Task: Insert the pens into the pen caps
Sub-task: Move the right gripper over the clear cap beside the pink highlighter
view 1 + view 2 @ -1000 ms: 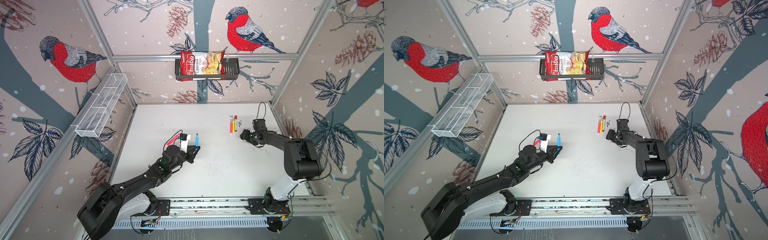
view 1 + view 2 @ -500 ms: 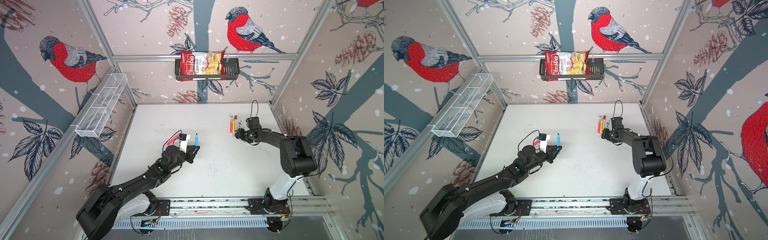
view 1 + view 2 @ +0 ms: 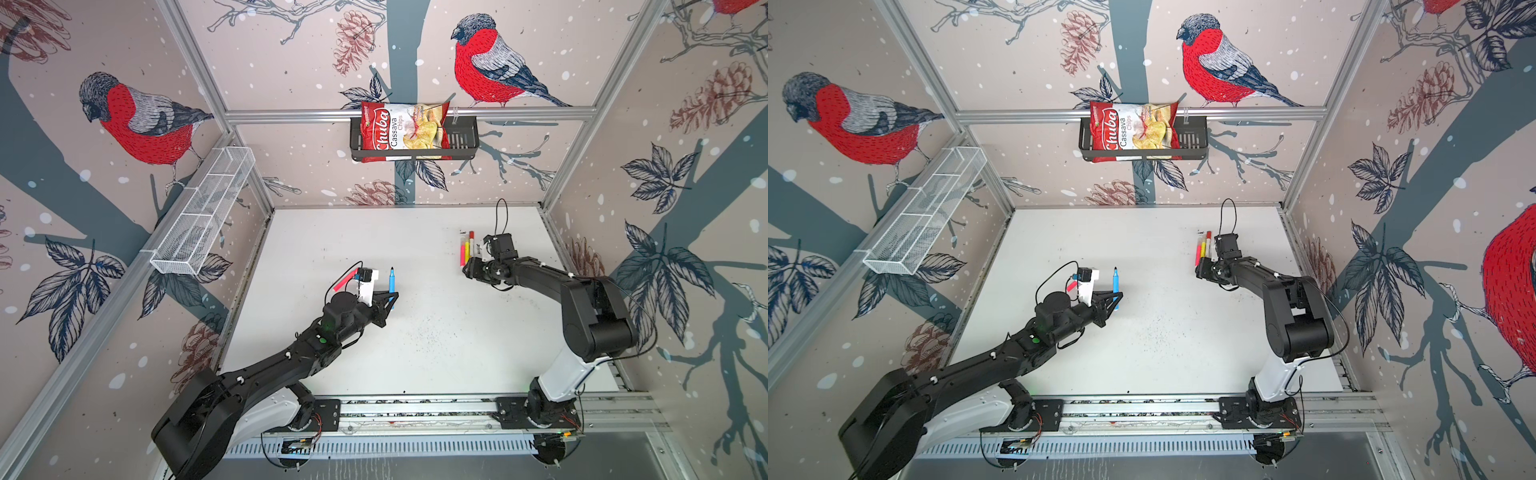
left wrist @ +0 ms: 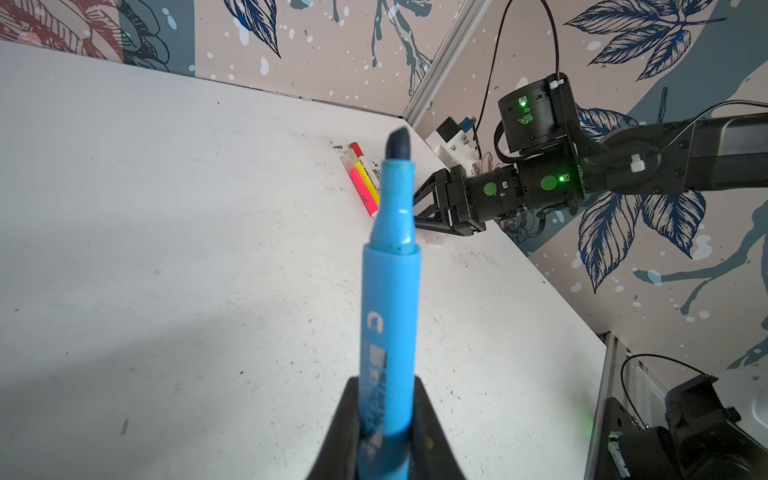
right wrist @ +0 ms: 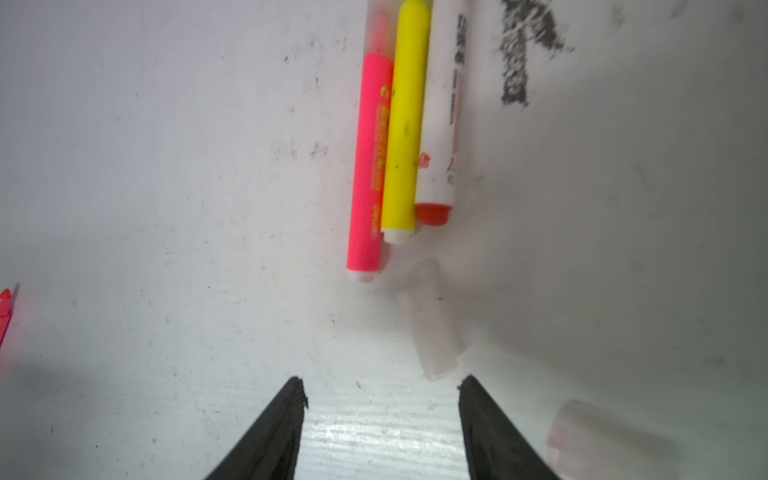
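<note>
Since 1 second ago, the right end effector (image 3: 467, 270) has slid sideways toward the left arm. It now sits at the near ends of the 3 pens lying on the surface (image 3: 415, 353), where earlier it stood off to their side. Its fingers have narrowed slightly but are spread apart, with only bare surface between them (image 5: 380, 386). The left arm has not moved.

The left end effector (image 3: 392, 297) is clamped on the lower barrel of the blue pen (image 3: 391, 282). The long axis of that pen (image 4: 390, 291) runs across the fingers. Its uncapped dark felt tip points away from them and is clear of the surface.

Just ahead of the right fingertips, the pink pen (image 5: 368, 166), the yellow pen (image 5: 405, 124) and the white-barrelled pen (image 5: 440, 124) lie side by side, touching. Their long axes are parallel and run straight away from the end effector. The pink pen's butt end comes nearest, and the white-barrelled pen's red end faces the fingers.

A loose translucent cap (image 5: 430, 328) lies between those butt ends and 1 fingertip, just short of that fingertip. Its axis is tilted a little off the line of the pens. A second cap (image 5: 598, 436), blurred, lies beside the same finger on its outer side.
</note>
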Motion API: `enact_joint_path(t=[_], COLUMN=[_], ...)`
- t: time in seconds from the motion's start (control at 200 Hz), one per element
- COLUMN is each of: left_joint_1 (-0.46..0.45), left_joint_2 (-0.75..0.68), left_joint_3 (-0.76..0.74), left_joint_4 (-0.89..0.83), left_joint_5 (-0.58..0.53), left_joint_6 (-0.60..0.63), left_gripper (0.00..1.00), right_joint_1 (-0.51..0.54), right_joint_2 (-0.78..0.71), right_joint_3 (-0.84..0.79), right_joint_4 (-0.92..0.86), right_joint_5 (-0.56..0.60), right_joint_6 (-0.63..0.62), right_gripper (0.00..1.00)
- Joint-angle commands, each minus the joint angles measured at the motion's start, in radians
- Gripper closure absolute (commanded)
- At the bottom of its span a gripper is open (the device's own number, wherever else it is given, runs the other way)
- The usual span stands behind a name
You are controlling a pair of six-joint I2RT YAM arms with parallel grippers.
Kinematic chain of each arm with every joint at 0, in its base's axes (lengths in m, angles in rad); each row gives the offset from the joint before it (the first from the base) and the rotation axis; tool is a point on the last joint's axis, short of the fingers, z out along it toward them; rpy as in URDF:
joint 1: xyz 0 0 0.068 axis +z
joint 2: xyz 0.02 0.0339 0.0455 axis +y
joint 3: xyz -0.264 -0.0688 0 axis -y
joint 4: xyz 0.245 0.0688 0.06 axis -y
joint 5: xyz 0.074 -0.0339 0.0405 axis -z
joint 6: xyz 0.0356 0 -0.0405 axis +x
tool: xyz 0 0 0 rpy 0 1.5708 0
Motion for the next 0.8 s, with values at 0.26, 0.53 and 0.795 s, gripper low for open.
enact_joint_path(t=[0.26, 0.53, 0.795], left_joint_1=[0.001, 0.0, -0.001], left_joint_2=[-0.043, -0.043, -0.044], left_joint_3=[-0.023, -0.019, -0.031], left_joint_4=[0.026, 0.02, 0.031], left_joint_5=[-0.02, -0.023, -0.031], left_joint_6=[0.008, 0.013, 0.008], left_gripper=[1.0, 1.0, 1.0], right_joint_1=[-0.017, 0.015, 0.09], right_joint_2=[0.084, 0.124, 0.085], right_joint_3=[0.077, 0.084, 0.026], right_joint_4=[-0.036, -0.028, -0.011], right_joint_5=[0.003, -0.004, 0.017], right_joint_6=[-0.042, -0.054, -0.009], right_gripper=[0.39, 0.42, 0.45])
